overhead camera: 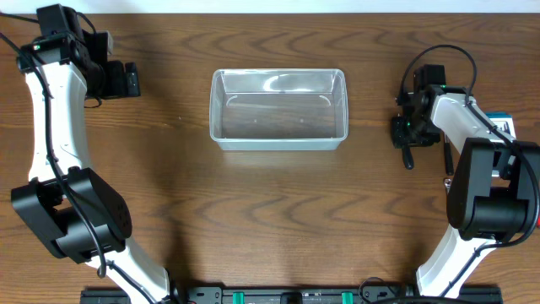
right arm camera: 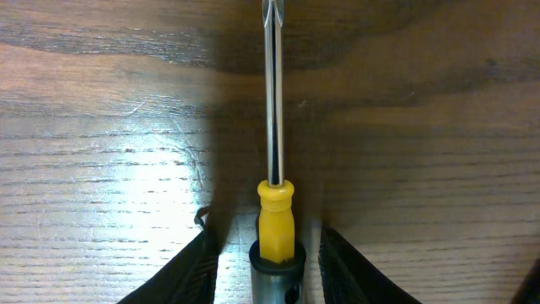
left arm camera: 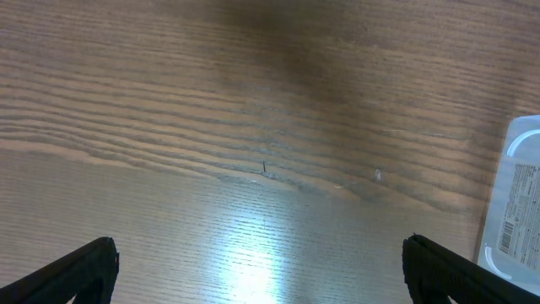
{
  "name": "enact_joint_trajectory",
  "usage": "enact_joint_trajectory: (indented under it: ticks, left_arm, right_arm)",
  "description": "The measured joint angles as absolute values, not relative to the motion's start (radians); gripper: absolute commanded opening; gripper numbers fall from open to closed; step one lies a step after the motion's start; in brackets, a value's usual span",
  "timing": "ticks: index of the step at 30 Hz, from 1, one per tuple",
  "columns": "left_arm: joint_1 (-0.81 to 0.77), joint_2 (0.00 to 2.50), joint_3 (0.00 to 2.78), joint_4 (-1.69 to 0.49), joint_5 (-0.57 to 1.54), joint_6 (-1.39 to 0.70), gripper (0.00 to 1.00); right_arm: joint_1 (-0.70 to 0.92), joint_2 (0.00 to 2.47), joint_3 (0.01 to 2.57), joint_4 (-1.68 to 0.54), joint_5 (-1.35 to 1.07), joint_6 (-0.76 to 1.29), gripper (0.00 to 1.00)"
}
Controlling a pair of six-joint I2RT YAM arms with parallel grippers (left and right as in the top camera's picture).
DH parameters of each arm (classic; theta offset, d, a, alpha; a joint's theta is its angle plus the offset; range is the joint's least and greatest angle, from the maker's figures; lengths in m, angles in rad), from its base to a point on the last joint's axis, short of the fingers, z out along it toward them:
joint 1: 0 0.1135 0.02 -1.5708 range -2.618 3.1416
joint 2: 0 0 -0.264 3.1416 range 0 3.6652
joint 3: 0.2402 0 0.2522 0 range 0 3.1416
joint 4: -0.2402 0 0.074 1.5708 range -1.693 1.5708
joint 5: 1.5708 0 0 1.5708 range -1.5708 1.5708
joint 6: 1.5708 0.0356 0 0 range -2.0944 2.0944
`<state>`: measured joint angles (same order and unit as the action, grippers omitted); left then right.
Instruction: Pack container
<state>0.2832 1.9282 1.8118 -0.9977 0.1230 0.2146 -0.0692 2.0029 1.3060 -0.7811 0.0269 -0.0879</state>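
Observation:
The container [overhead camera: 278, 143], a clear rectangular tub, stands empty at the middle of the table; its corner [left arm camera: 516, 211] shows at the right edge of the left wrist view. A screwdriver [right arm camera: 275, 219] with a yellow collar, grey handle and thin steel shaft lies on the wood right of the tub [overhead camera: 409, 159]. My right gripper [right arm camera: 270, 274] straddles its handle, with a narrow strip of table showing on each side between the fingers [right arm camera: 190, 270] and the handle. My left gripper [overhead camera: 135, 80] hangs wide open over bare wood at the far left, nothing between its fingertips [left arm camera: 261, 270].
A small blue-and-white box [overhead camera: 503, 125] lies at the right edge, behind the right arm. Both arm bases stand at the front corners of the table.

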Motion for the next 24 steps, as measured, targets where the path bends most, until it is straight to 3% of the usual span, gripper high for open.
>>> enact_joint_trajectory:
  ticks: [24]
  left_arm:
    - [0.283,1.928,1.812,-0.998,0.123,0.215,0.98]
  right_arm:
    - [-0.069,2.003,1.306,-0.784,0.033,-0.088,0.20]
